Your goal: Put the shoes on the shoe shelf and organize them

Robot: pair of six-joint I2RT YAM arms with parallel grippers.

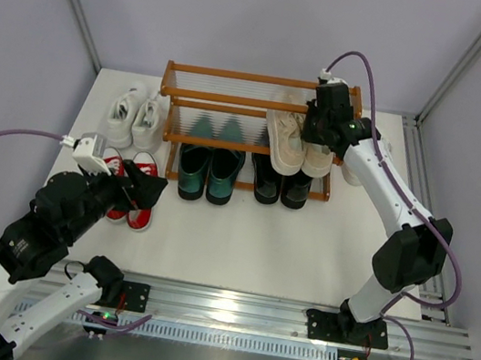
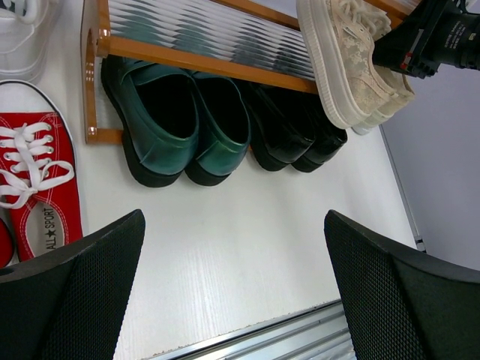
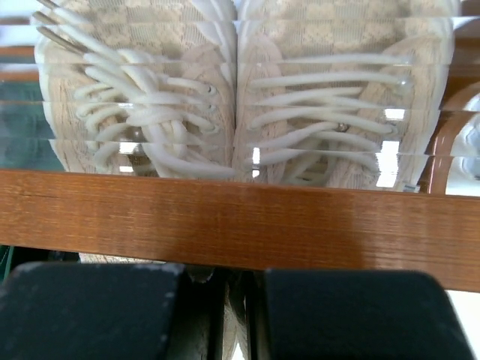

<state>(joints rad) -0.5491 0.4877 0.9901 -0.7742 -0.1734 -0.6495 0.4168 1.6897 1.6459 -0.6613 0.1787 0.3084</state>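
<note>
Beige shoes (image 1: 294,147) sit on the shelf (image 1: 239,76), right tool (image 1: 313,129) pinching them; letting go seems next. Left tool (image 1: 140,189) open.

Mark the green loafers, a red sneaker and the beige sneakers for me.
green loafers (image 2: 169,150), left wrist view, heel rim of one loafer.
red sneaker (image 2: 34,169), left wrist view, on its white laces.
beige sneakers (image 1: 286,141), top view, upper of one shoe.
</note>
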